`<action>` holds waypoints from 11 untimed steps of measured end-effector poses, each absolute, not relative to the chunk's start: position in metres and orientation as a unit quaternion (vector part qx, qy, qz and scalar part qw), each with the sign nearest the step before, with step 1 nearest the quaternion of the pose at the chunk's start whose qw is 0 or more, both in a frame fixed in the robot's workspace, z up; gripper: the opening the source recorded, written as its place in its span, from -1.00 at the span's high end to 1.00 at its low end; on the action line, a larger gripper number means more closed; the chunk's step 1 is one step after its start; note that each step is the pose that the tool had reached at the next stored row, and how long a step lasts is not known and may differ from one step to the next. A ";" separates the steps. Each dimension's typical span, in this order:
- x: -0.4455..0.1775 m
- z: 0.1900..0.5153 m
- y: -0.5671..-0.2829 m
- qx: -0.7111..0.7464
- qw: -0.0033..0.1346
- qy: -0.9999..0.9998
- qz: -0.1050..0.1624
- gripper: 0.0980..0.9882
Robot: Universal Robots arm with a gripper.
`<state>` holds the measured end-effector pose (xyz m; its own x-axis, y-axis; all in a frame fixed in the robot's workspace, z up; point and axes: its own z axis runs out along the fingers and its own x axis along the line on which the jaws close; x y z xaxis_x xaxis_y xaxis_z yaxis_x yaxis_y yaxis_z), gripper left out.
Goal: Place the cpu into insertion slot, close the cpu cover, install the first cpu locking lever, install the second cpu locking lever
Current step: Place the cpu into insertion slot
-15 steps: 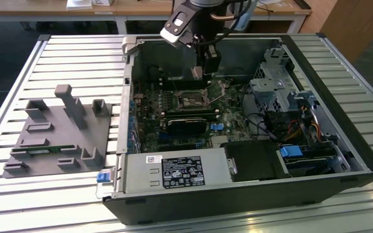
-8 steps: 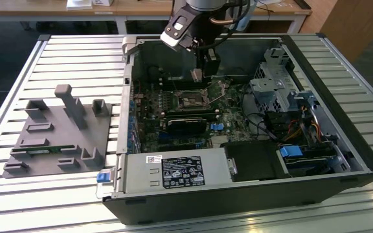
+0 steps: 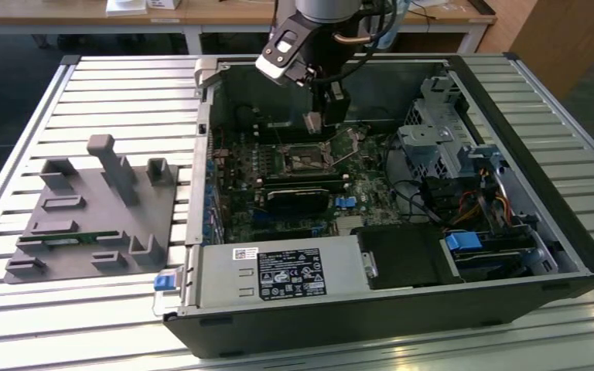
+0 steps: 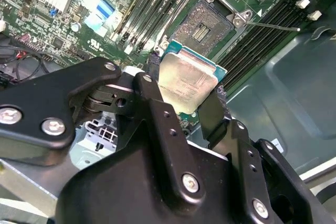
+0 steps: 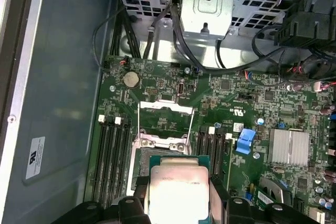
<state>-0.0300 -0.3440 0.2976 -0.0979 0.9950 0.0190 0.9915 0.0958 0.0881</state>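
The slatted bench [image 3: 121, 93] carried an open computer case [image 3: 380, 321], with a grey fixture [image 3: 90, 209] at its nine o'clock in the exterior view. Inside lay the green motherboard [image 3: 237, 220]. The pincer [image 4: 186, 85] hung over it, clamped on the cpu [image 5: 178, 192] by two opposite edges. The insertion slot [image 4: 206, 27] sat uncovered near the chip, not touching it.
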 end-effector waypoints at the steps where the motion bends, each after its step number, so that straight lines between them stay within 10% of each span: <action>1: -0.030 0.297 -0.344 0.671 0.023 0.740 0.039 0.00; 11: -0.030 0.289 -0.344 0.671 0.023 0.740 0.039 0.00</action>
